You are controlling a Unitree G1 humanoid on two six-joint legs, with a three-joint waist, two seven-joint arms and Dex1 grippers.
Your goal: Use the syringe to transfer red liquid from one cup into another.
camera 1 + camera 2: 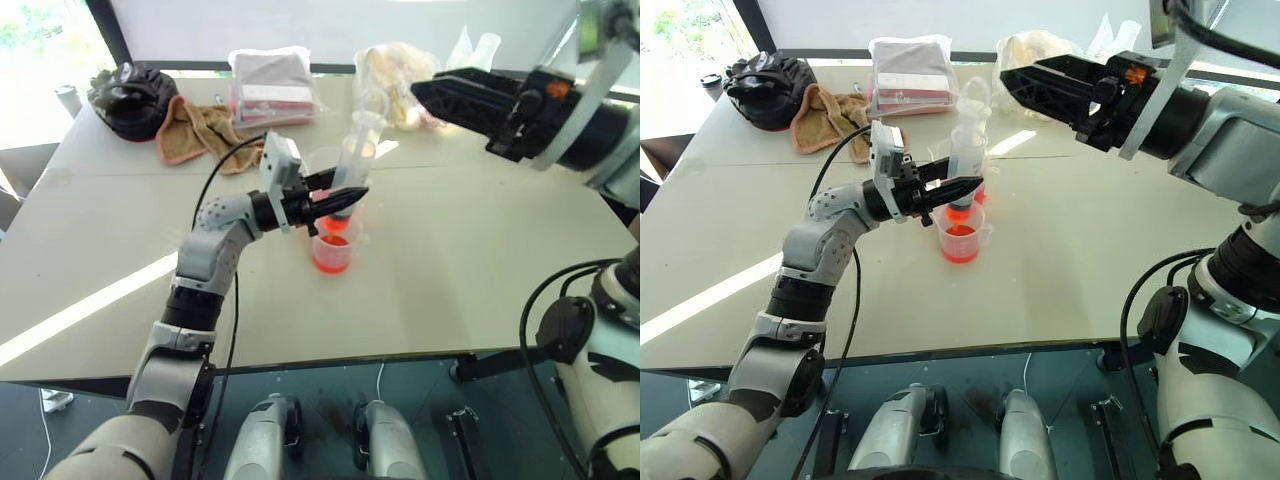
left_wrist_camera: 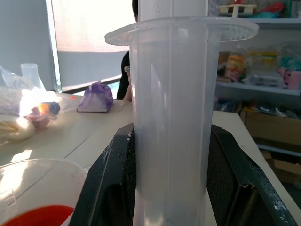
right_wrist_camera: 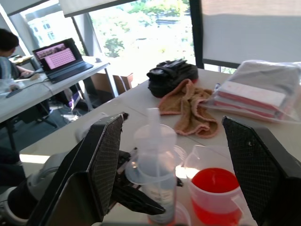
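Sunlight is falling across a pale table under a wide window. Near the table's middle, the syringe is standing upright, its tip going down into a cup of red liquid; a second cup with red liquid is sitting just behind it. The left gripper is clamping shut on the syringe barrel from the side, low on the barrel. The right gripper is hovering above and to the right, jaws spread wide and holding nothing.

The syringe is looking light, stiff and smooth, so likely slippery; the barrel is the safe place to hold, and the plunger top is probably where the free gripper should be taking hold.

Toward the far edge, a black bag, a brown cloth and packets in plastic are lying. The right wrist view is showing both cups from above and a laptop on another desk; the left wrist view is showing the barrel close up between the fingers, and shelves behind.
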